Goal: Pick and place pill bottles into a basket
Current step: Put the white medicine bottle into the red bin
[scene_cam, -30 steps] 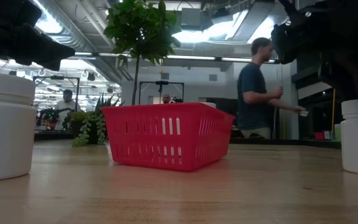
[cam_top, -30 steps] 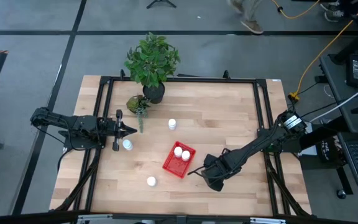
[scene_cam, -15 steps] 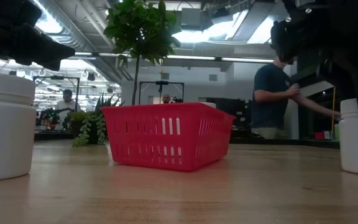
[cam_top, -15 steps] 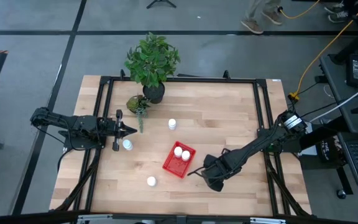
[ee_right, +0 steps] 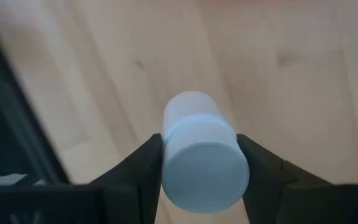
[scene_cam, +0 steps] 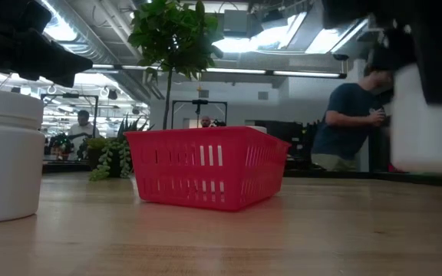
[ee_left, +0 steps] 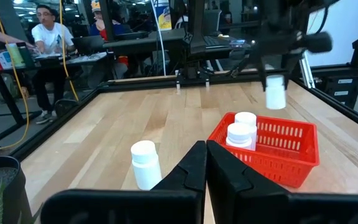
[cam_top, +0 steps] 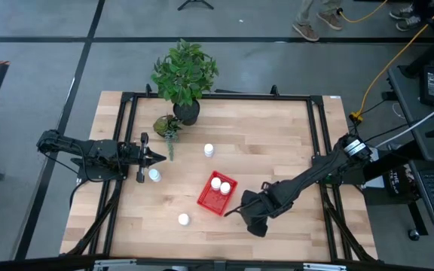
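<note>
The red basket point(cam_top: 206, 197) sits mid-table with two white pill bottles point(cam_top: 220, 185) standing in it. My right gripper point(cam_top: 251, 217) hovers just right of the basket, shut on another pill bottle point(scene_cam: 428, 119) that hangs above the table. Three more bottles stand on their bases on the wood: one at the far middle point(cam_top: 209, 150), one near the front point(cam_top: 183, 219), and one point(cam_top: 154, 175) beside my left gripper point(cam_top: 157, 157). My left gripper is shut, empty, and waits at the left edge. My right gripper pinches the bottle by its capped upper part point(ee_right: 173, 155) between its two fingers point(ee_right: 138, 169), one on each side. The fingers come from above, pointing steeply down. The bottle hangs about upright below them, lifted clear of the table point(ee_left: 275, 93).
A tall potted plant point(cam_top: 184, 75) and a small trailing plant point(cam_top: 168, 126) stand at the far left of the table. A black frame point(cam_top: 319, 143) runs round the tabletop. People move about in the room beyond the table point(scene_cam: 351, 130).
My right gripper has risen with the bottle. The bottle stood on the table right of the basket and now hangs clear of the wood. My left arm has kept still.
</note>
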Controlling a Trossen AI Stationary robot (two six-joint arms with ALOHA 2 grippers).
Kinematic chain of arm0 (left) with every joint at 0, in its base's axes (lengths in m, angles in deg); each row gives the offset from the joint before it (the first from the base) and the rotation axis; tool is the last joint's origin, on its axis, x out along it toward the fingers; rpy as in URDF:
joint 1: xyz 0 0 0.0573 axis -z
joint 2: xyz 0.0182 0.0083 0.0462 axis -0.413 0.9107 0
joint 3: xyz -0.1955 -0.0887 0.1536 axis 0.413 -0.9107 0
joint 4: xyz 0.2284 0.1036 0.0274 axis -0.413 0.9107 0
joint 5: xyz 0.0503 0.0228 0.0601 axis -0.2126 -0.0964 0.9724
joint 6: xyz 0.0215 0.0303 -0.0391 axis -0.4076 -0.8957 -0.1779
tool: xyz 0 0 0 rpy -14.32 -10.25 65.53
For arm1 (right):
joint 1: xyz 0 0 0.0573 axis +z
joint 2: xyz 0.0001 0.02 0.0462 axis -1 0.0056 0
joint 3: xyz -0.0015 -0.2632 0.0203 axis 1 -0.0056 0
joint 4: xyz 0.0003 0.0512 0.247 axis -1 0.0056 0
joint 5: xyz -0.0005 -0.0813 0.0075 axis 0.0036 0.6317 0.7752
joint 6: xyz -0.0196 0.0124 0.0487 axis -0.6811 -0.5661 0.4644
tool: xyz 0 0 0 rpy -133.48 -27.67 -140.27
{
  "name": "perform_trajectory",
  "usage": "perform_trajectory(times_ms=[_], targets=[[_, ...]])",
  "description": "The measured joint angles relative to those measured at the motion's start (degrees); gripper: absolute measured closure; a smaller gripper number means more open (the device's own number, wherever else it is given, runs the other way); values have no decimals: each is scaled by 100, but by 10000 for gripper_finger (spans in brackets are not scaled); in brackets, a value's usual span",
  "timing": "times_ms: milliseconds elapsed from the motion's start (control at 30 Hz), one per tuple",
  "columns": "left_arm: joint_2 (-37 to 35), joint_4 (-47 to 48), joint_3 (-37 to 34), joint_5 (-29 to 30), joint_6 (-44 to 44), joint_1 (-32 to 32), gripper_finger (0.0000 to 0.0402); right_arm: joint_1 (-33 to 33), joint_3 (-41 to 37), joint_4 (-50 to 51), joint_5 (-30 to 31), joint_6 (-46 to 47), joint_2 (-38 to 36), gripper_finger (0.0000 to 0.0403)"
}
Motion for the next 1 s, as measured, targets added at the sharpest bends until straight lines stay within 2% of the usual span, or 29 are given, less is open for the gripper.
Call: perform_trajectory(times_ms=[433,600,1000], targets=[[0,0,-2,0,0,-1,397,-191,1160,43,228,-1232,177,241],[1,1,-2,0,0,0,394,-431,1925,389,14,-1953,751,241],[0,0,-2,0,0,1,396,-946,4478,2082,-158,-3404,2417,241]])
